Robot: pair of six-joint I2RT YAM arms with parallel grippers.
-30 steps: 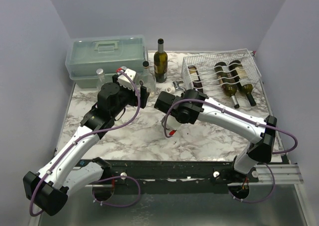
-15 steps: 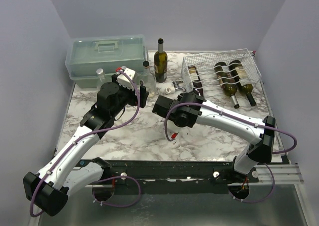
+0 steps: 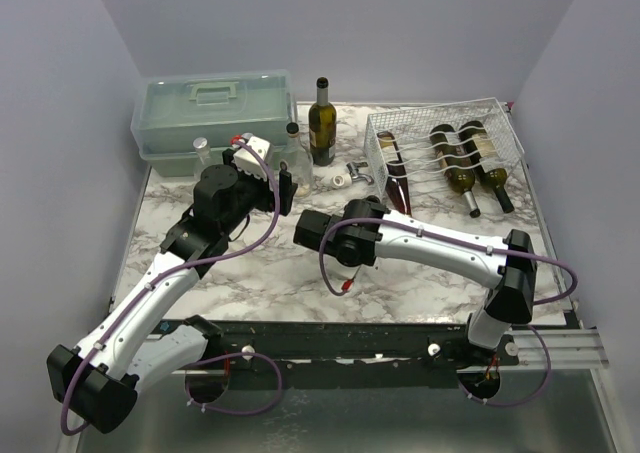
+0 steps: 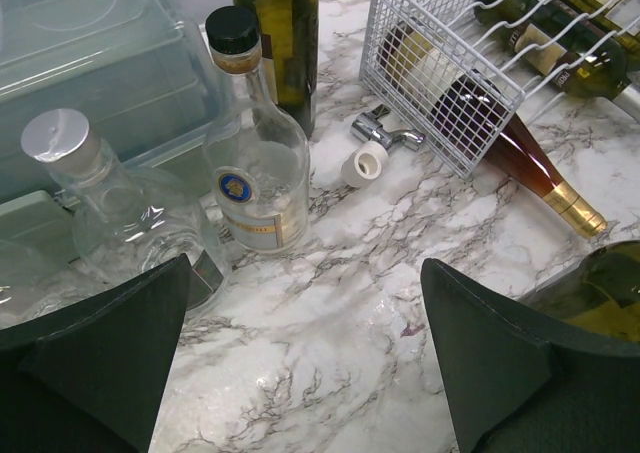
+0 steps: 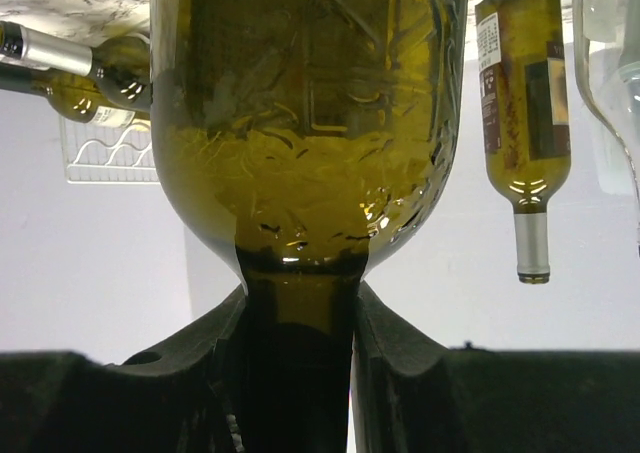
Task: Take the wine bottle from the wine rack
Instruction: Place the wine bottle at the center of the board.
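Right gripper [image 5: 300, 345]: mine, clamped on the neck of the held wine bottle [image 5: 300, 123]; my fingers [image 5: 215, 373] press the glass from both sides.
Held wine bottle, place: off the wine rack [image 3: 445, 138], over the table [image 3: 270, 273] between my two arms, well apart from the rack's near wall.
Long axis: runs straight out from my right fingers, neck in the grip and body ahead. I cannot tell whether the base touches the marble.
Nearer arm: the right, which has the bottle. I judge the coming move to be a set-down, so what matters is the bare marble ahead of the bottle's body.
Left gripper [image 4: 305, 373]: jaws wide apart, holding nothing, facing two clear bottles [image 4: 255, 173]; the held bottle shows only at the right-hand edge of this view.
Middle ground: a standing dark bottle [image 3: 321, 123], upright, just beyond the clear ones.
Far right: the rack, with three bottles [image 3: 455, 163] lying in its cradles, necks poking out toward me.
Far left: a pale green toolbox [image 3: 215, 108], closed.
Views compared: the right wrist view proves the grip. The top view hides the bottle under my wrist but shows how far I stand from the rack. The left wrist view also shows the free marble beside the bottle.
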